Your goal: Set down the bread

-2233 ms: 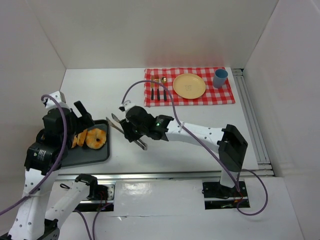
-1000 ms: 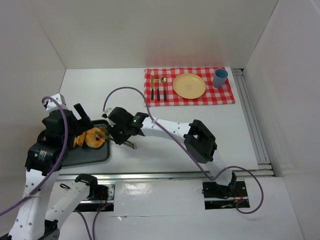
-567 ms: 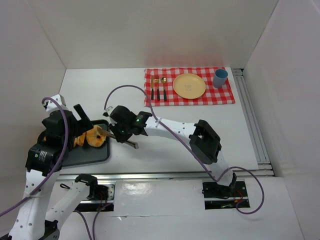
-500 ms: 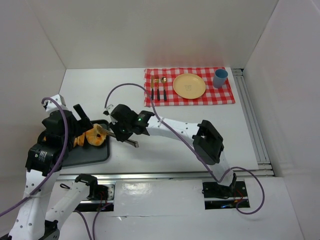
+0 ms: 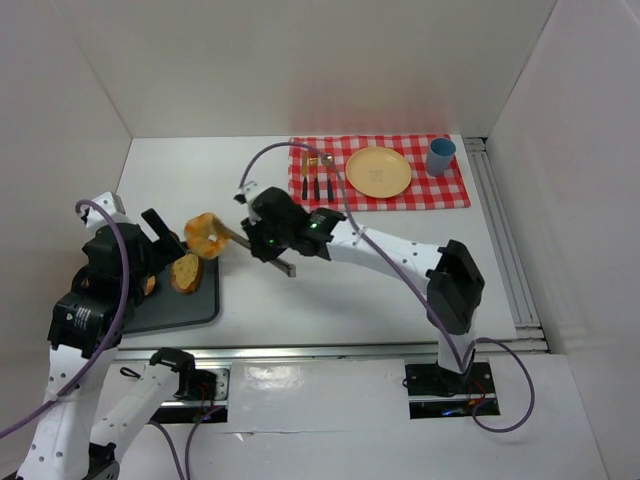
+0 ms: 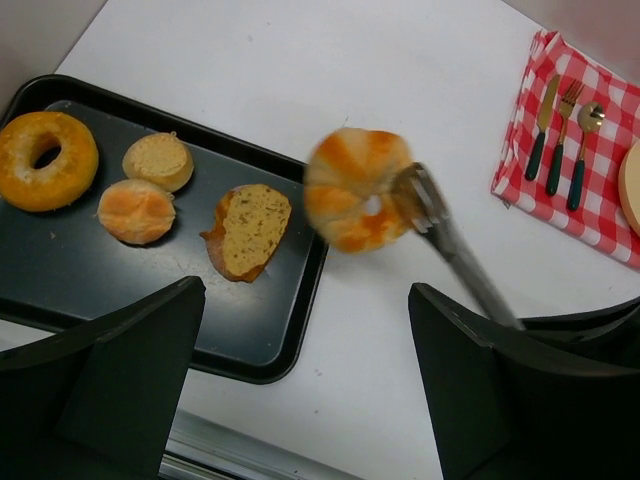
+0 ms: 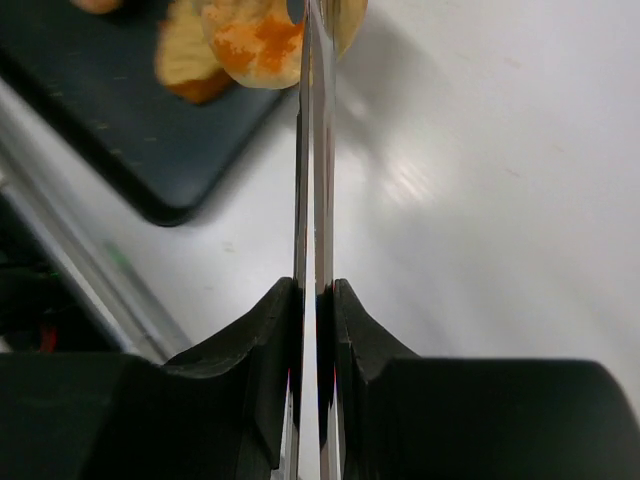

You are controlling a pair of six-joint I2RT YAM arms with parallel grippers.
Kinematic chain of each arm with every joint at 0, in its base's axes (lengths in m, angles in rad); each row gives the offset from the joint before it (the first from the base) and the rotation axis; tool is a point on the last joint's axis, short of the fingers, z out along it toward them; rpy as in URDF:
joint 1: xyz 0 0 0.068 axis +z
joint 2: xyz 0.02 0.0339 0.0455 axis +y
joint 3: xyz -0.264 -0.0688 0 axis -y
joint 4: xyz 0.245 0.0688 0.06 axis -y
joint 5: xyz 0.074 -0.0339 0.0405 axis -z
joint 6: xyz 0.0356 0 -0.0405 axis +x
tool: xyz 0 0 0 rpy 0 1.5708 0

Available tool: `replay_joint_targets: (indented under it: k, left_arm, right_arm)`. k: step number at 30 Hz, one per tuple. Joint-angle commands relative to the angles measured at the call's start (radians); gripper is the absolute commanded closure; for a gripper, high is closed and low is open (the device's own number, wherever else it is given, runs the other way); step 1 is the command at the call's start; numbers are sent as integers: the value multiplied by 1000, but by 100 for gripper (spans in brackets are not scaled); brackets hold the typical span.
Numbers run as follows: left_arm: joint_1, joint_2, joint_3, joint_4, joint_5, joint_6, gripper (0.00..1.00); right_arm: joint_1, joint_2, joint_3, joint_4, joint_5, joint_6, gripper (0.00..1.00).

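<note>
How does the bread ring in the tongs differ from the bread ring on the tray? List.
The lifted bread ring hangs clear of the black tray; the tray's bread ring lies flat in its corner. The held one is mottled orange and pale, the other evenly golden. Both have holes.

White table (image 5: 400, 230), matte, walled at left, back and right, dark tray (image 5: 190, 305) lying flat near the near-left corner, red-and-white checked cloth (image 5: 440, 190) spread flat at far right, tray and cloth well apart
</note>
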Motion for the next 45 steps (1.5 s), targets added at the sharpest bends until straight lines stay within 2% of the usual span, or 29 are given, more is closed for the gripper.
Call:
replay_joint_targets:
  k: [1, 5, 9, 14, 21, 25, 27, 28, 29, 33, 36, 42, 45]
  left_arm:
    - [-2, -18, 38, 24, 0, -12, 4]
    - [-2, -18, 27, 24, 10, -12, 4]
    - [-2, -18, 9, 33, 19, -12, 5]
    - [-2, -9, -2, 42, 19, -12, 5]
    - [-2, -9, -11, 51, 10, -12, 5]
    - [-2, -9, -20, 51, 10, -3, 5]
    - [-2, -9, -29, 51, 10, -3, 5]
    - [-2, 0, -29, 51, 10, -3, 5]
    - [-2, 0, -29, 60, 10, -3, 5]
    - [-2, 9, -38, 60, 10, -3, 5]
    - [-2, 9, -39, 70, 19, 6, 5]
    - [-2, 18, -20, 70, 19, 26, 4]
    - [-2, 28, -9, 70, 19, 26, 4]
  right_arm:
    - [-140, -156, -120, 74, 93, 37, 100]
    - [-313, -274, -272, 149, 142, 63, 100]
    - [-478, -328, -352, 194, 214, 82, 100]
    - [-655, -279, -360, 230, 204, 82, 100]
    - [-786, -164, -323, 289, 182, 102, 100]
    - [-818, -127, -323, 325, 173, 102, 100]
    - [-831, -108, -314, 326, 182, 102, 96]
    - [-831, -93, -303, 326, 182, 102, 89]
    - [-831, -93, -288, 304, 182, 102, 72]
    - [-831, -134, -288, 304, 170, 93, 59]
    - [-786, -197, -277, 272, 185, 74, 51]
    - [-720, -303, -266, 249, 267, 65, 50]
    - [-665, -335, -266, 240, 285, 65, 45]
